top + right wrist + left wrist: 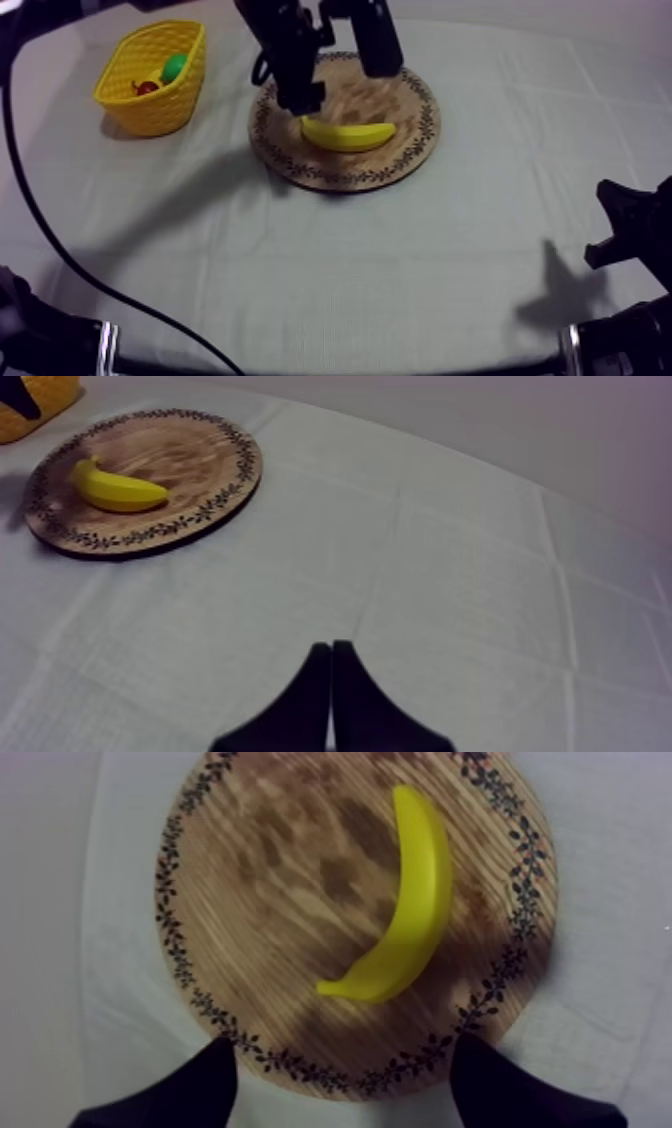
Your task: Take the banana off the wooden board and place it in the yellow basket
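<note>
Table (pixel 330 280): covered edge to edge w/ grey-white cloth. Cloth lies flat; fold creases run across it in a grid, clearest on the right side. Soft shadows on the cloth left of centre and low at the right.

Items directly on cloth: two.
1. Round wooden board (pixel 405 125), patterned rim, lying flat at far centre. Rim unbroken where visible.
2. Yellow basket (pixel 150 105), open-weave, upright, at far left.

Board and basket near each other but apart; a strip of cloth shows btwn them. Neither at the table edge.
</note>
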### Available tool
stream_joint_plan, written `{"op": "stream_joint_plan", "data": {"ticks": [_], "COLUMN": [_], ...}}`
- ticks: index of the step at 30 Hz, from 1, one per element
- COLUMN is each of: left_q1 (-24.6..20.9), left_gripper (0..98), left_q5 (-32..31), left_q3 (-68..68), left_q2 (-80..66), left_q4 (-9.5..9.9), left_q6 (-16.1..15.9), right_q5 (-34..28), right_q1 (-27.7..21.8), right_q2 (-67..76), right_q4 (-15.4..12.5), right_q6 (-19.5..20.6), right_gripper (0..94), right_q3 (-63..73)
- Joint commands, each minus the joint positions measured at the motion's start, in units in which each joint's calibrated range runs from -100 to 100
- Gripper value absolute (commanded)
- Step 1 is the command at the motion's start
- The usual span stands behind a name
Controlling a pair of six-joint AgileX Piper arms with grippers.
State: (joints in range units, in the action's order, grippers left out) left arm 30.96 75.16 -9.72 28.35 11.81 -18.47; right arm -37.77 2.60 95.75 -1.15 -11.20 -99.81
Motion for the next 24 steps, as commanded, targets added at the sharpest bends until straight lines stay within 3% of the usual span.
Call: {"op": "stream_joint_plan", "data": {"ticks": [1,24], "left_q1": [0.0,1.2], "left_gripper": [77.0,72.2], "left_q5": [-0.9,-6.4], "left_q3": [0.2,-5.9], "left_q2": [1.8,17.0], "left_q4": [0.10,0.30], "left_q6": [-0.1,-1.8], "right_q5": [0.0,0.0], "right_q1": [0.0,0.0], "right_q2": [0.0,0.0], "right_q4": [0.0,0.0], "right_q6": [0.0,0.0], "right_gripper": [0.3,0.3], "right_q3": [0.0,0.0]}}
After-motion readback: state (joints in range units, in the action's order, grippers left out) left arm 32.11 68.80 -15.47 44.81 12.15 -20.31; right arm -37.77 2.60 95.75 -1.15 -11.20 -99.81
